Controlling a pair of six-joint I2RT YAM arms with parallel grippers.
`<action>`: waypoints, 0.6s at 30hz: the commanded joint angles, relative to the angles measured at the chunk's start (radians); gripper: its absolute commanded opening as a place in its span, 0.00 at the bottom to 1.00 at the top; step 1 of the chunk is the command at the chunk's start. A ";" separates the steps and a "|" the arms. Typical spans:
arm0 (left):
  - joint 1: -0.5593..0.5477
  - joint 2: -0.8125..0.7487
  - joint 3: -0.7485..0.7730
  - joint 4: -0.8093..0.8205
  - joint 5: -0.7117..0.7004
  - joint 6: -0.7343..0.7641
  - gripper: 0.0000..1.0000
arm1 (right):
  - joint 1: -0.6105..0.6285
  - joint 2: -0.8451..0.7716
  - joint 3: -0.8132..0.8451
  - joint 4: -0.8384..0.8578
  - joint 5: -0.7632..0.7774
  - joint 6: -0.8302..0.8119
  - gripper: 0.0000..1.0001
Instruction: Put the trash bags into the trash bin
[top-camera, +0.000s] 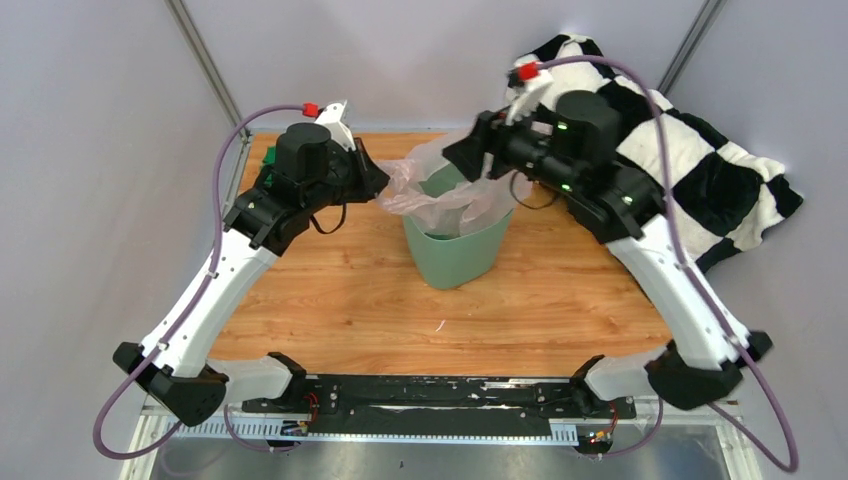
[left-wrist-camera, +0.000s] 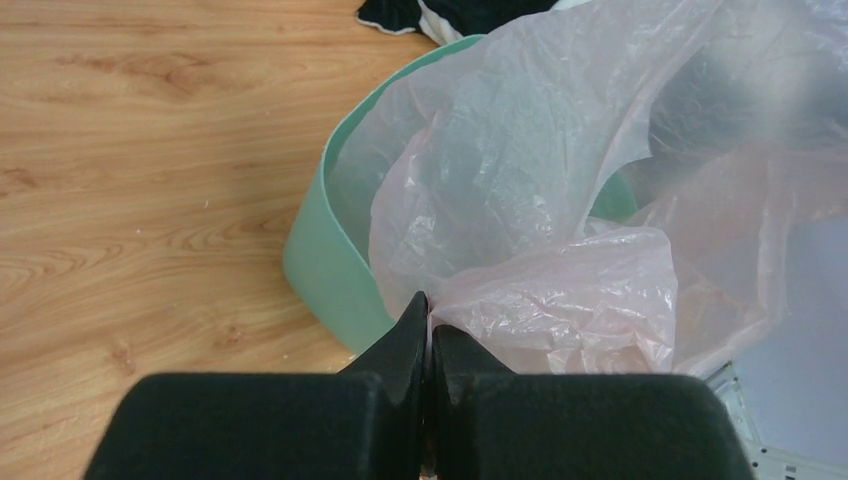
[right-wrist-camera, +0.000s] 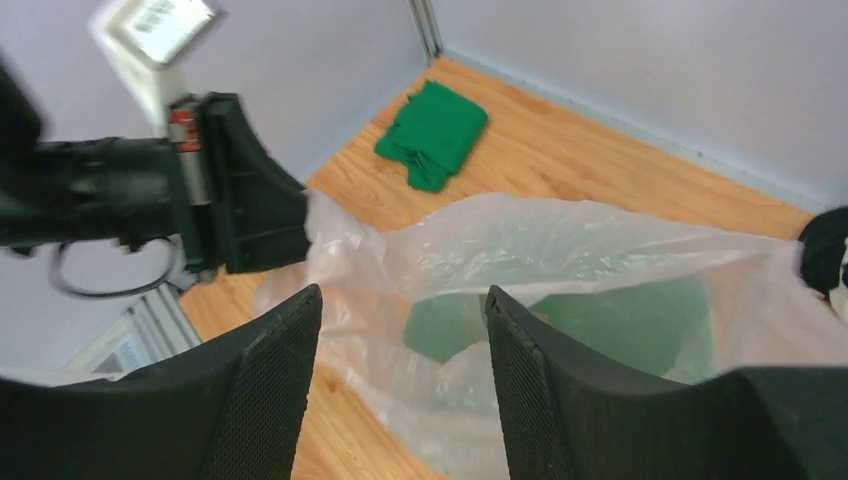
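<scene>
One bag (left-wrist-camera: 520, 200) edge pinched in left tool (left-wrist-camera: 428, 312).

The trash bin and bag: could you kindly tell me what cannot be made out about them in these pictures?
- Floor of the trash bin: every view, covered by the pink bag.
- How much film the left pincer pinches: left wrist view, its own shut fingers cover it.

Left gripper (left-wrist-camera: 428, 312) clamped tight, right gripper (right-wrist-camera: 402, 302) jaws apart, 2 arms angled inward
</scene>
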 joint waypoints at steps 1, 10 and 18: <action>-0.008 -0.027 -0.042 0.010 -0.031 0.008 0.00 | 0.114 0.134 0.080 -0.145 0.193 -0.070 0.63; -0.008 -0.082 -0.107 0.025 -0.195 -0.007 0.00 | 0.160 0.005 -0.160 -0.288 0.401 -0.091 0.62; -0.008 -0.078 -0.056 0.095 -0.121 0.021 0.00 | 0.210 0.061 0.054 -0.430 0.342 -0.130 0.61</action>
